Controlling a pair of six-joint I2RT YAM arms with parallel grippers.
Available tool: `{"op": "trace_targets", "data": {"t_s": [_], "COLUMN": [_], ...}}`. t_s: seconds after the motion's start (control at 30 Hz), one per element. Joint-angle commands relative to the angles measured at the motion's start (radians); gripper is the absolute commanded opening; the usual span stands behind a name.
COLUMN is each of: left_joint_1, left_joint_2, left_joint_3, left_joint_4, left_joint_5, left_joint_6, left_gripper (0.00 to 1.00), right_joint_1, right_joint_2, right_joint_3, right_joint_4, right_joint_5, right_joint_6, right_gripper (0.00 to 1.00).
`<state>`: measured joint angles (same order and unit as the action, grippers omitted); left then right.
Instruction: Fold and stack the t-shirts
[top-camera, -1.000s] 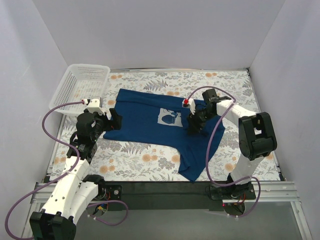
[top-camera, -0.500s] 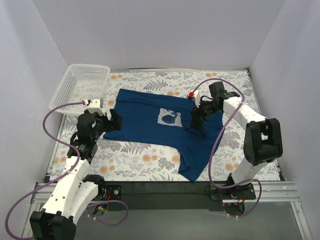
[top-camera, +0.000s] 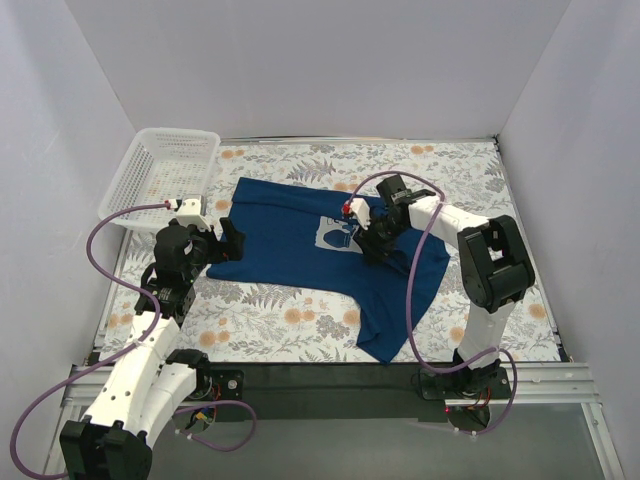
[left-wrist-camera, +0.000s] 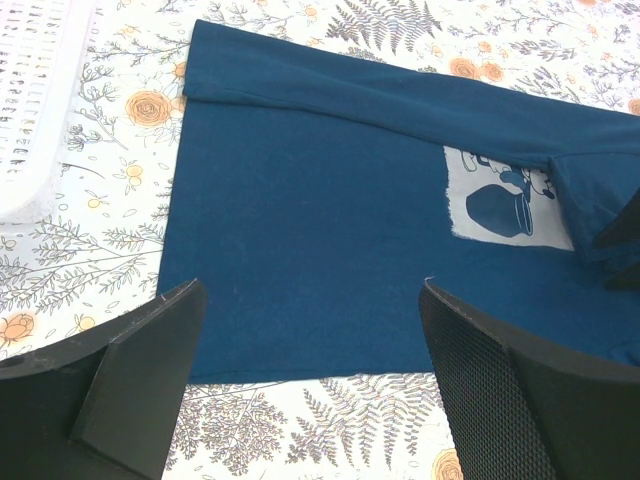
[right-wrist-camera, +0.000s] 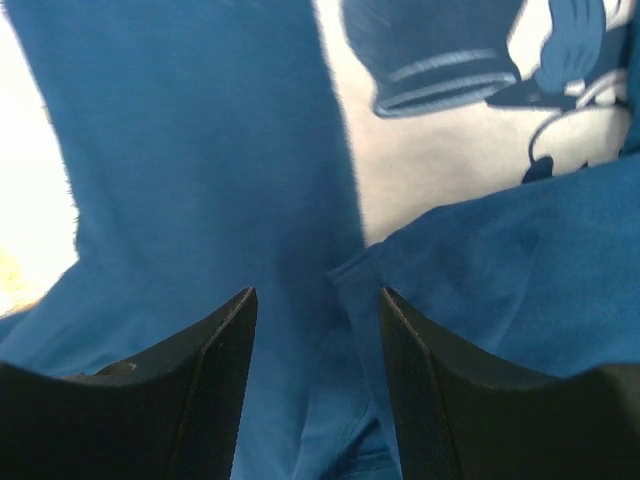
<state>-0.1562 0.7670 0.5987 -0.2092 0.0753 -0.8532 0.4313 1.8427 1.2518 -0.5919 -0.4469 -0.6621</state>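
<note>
A dark navy t-shirt (top-camera: 290, 240) lies spread on the floral table, its pale chest graphic (top-camera: 338, 236) facing up. My left gripper (top-camera: 218, 242) hovers open at the shirt's left hem, jaws wide, nothing between them (left-wrist-camera: 310, 290). My right gripper (top-camera: 368, 245) is low over the shirt just right of the graphic. Its jaws (right-wrist-camera: 316, 292) stand apart with a raised fold edge of navy fabric (right-wrist-camera: 400, 300) lying between them, not pinched. That fold covers the graphic's right edge (left-wrist-camera: 505, 205).
A white lattice basket (top-camera: 165, 170) stands at the far left, its rim in the left wrist view (left-wrist-camera: 30, 110). Grey walls close in the table on three sides. The shirt's lower right part trails toward the near edge (top-camera: 385, 335).
My right gripper swung out to the right, then came back left onto the graphic's right edge. The shirt's right fold stayed where it was. The left arm has not moved.
</note>
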Motion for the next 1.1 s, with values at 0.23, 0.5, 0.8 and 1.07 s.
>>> {"op": "trace_targets", "data": {"t_s": [0.23,0.5,0.8,1.07], "left_joint_1": [0.003,0.003,0.003,0.003], "left_joint_2": [-0.009,-0.012,-0.014,-0.009], "left_joint_3": [-0.005,-0.007,-0.005,-0.005], "left_joint_4": [0.010,0.010,0.010,0.010], "left_joint_5": [0.014,0.015,0.018,0.023], "left_joint_6": [0.000,0.000,0.000,0.000], "left_gripper": [0.81,0.81,0.81,0.81], "right_joint_1": [0.032,0.043,0.043,0.057], "right_joint_2": [0.047,0.069,0.043,-0.036], "right_joint_3": [0.052,0.044,0.060,0.087], "right_joint_4": [0.067,0.083,0.083,0.040], "right_joint_5": [0.134,0.191,0.205,0.129], "right_joint_6": [0.114,0.151,0.170,0.174], "right_gripper": [0.48,0.39,0.12,0.03]}}
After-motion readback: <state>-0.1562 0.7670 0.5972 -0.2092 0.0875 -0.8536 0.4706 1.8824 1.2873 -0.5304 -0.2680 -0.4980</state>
